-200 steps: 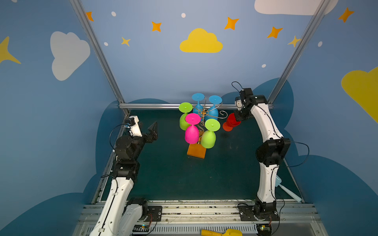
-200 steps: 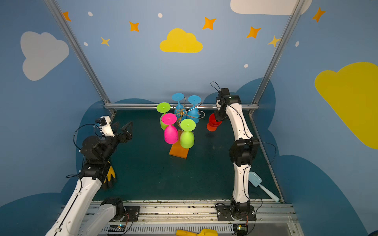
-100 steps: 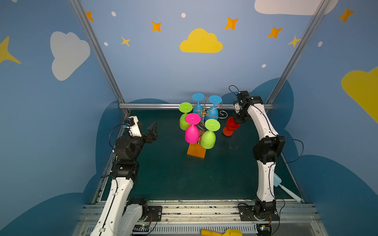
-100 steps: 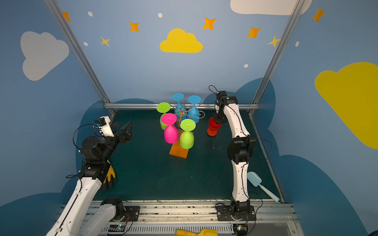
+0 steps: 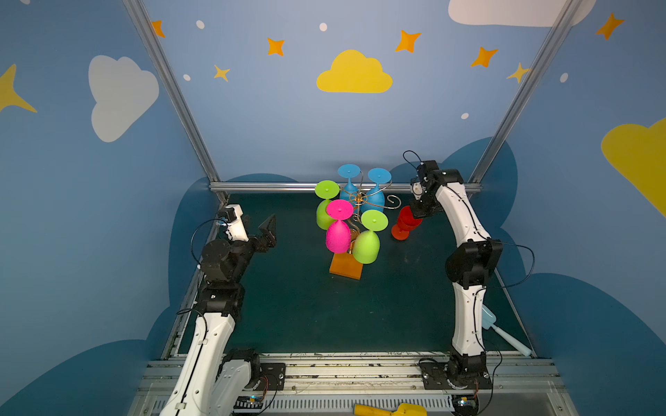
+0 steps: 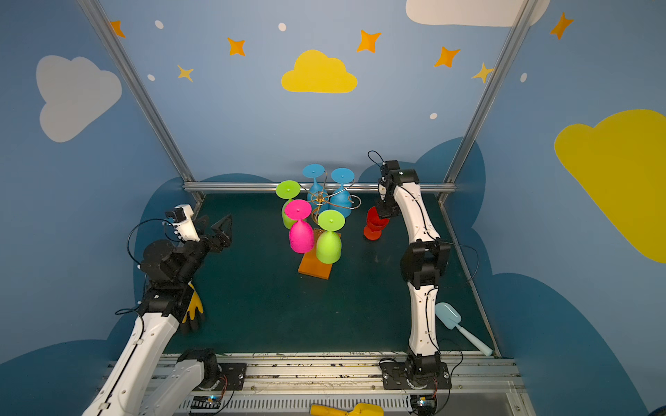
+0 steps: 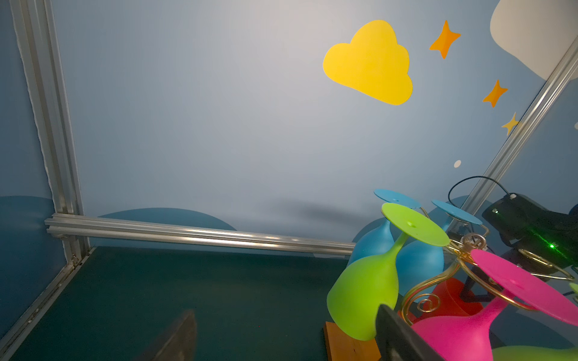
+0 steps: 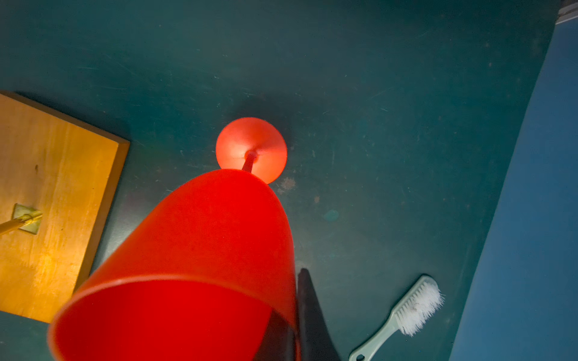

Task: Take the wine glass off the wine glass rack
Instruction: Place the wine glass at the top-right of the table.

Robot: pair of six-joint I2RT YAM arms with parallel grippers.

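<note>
Right gripper (image 5: 418, 213) clamps the red wine glass (image 5: 407, 221) by its rim, stem upright, foot down, between the wine glass rack (image 5: 346, 268) and the counter's (image 5: 306, 309) right edge.

Stereo pair is looking down from high at the front edge.
Wrist cameras are sharing the gold wire wine glass rack (image 7: 474, 243): left facing it sideways from nearby, right peering down at its orange wooden base (image 8: 47, 203).

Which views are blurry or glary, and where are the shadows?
Right wrist: the red glass looms soft and glowing, glare streaks the base, and a dark shadow lies beside the glass's foot. Left wrist: one finger is blurred; a faint shadow smears the back wall. Both top views: sharp, evenly lit.
</note>
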